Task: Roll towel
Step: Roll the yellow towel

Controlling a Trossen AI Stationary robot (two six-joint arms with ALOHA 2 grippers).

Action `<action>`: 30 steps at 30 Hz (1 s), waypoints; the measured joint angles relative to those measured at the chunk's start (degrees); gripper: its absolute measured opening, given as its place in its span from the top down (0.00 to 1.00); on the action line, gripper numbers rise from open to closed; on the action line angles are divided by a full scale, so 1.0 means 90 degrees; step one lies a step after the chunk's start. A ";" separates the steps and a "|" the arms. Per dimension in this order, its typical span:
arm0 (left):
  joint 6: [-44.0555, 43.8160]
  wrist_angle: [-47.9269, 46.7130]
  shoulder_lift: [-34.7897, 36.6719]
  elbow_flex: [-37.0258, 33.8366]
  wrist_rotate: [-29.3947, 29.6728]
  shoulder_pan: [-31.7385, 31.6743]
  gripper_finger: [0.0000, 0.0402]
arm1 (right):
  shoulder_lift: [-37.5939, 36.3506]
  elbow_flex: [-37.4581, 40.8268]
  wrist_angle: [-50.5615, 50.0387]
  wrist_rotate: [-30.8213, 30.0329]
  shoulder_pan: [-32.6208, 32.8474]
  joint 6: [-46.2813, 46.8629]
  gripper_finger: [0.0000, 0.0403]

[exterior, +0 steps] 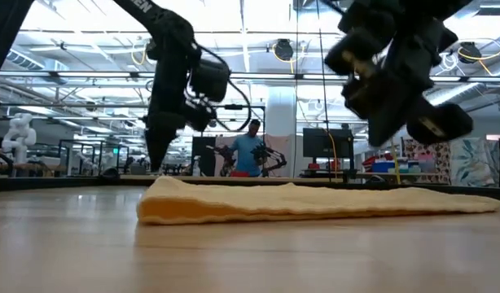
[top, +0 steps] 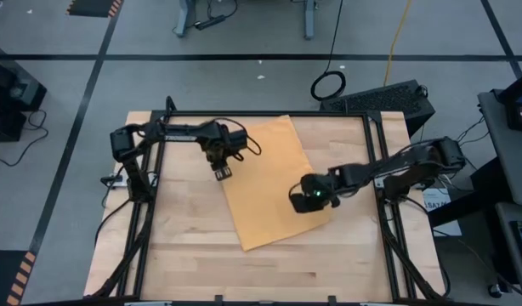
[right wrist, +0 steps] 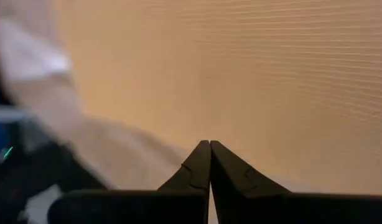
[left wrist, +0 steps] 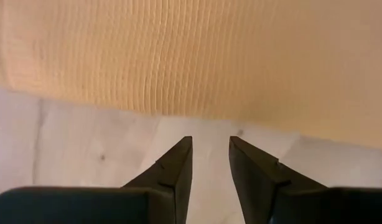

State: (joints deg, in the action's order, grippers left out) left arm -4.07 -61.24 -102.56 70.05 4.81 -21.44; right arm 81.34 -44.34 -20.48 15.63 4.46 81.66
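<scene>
Hovering just off the towel's left edge, the left gripper points down at bare wood, its fingers spread a little apart with nothing between them. The wrist view shows the cloth's edge running straight across just beyond the fingertips, so the towel lies directly ahead of this gripper.

The towel lies flat and unrolled on the wooden table, toward its far side. Its outline is a tilted rectangle whose long axis runs from the far edge of the table toward the near one, leaning to the right as it comes nearer. In the low view the towel appears folded double, with a thick rounded edge facing the camera.

Over the towel's right edge, near its near-right corner, hangs the right gripper, fingers pressed together and holding nothing.

Both grippers stand at about the same closeness to the cloth, one on each long side. A roll along the long axis would probably start from a short end, which neither gripper has yet taken.
</scene>
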 joint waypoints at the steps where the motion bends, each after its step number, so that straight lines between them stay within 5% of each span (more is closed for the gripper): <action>1: 0.0002 -0.0178 0.0060 0.0121 -0.0073 -0.0038 0.72 | -0.0152 0.0000 -0.0061 0.0235 -0.0139 -0.0210 1.00; 6: -0.0386 -0.0641 0.0396 0.0661 -0.0478 -0.0094 0.72 | -0.0819 -0.0005 -0.0389 0.1074 -0.1226 -0.1348 1.00; 16: -0.2519 -0.0426 0.0549 0.1108 -0.1378 0.0034 0.72 | -0.1191 -0.0007 -0.1188 0.1258 -0.3414 -0.4055 1.00; 30: -0.2677 0.0532 0.0264 -0.0158 -0.1363 0.0136 0.72 | -0.0240 -0.0002 -0.1038 0.0714 -0.3700 -0.4320 1.00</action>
State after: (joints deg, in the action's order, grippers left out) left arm -28.16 -56.46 -100.19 68.62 -7.46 -20.22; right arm 79.17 -44.36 -29.82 22.06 -28.84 42.78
